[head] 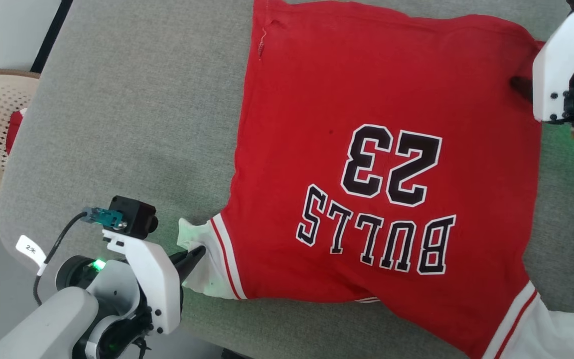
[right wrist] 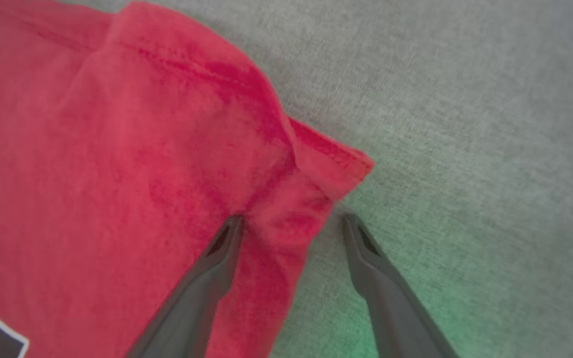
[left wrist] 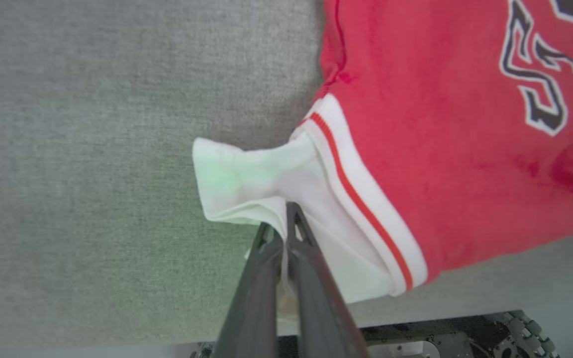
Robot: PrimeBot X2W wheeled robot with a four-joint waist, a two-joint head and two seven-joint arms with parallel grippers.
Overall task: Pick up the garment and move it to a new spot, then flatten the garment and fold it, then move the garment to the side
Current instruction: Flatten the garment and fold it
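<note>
Your red Bulls jersey (head: 366,89) lies spread on the grey padded surface (head: 132,124); you seem to be flattening it. Left gripper (left wrist: 286,214) pinches the white sleeve (left wrist: 246,174) tight. Right gripper (right wrist: 291,221) gapes empty astride the hem corner (right wrist: 336,164): close there, then draw both apart.

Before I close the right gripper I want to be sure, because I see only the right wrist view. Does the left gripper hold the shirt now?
Observer: Yes. The left gripper is shut on the garment, pinching its white sleeve.
Operator: Does the shirt lie flat?
Observer: Mostly. In the head view it is spread on the grey surface, print side up, with light wrinkles.
Operator: Where is the other sleeve?
Observer: The other sleeve lies at the garment's near right corner, and no gripper touches it.
</note>
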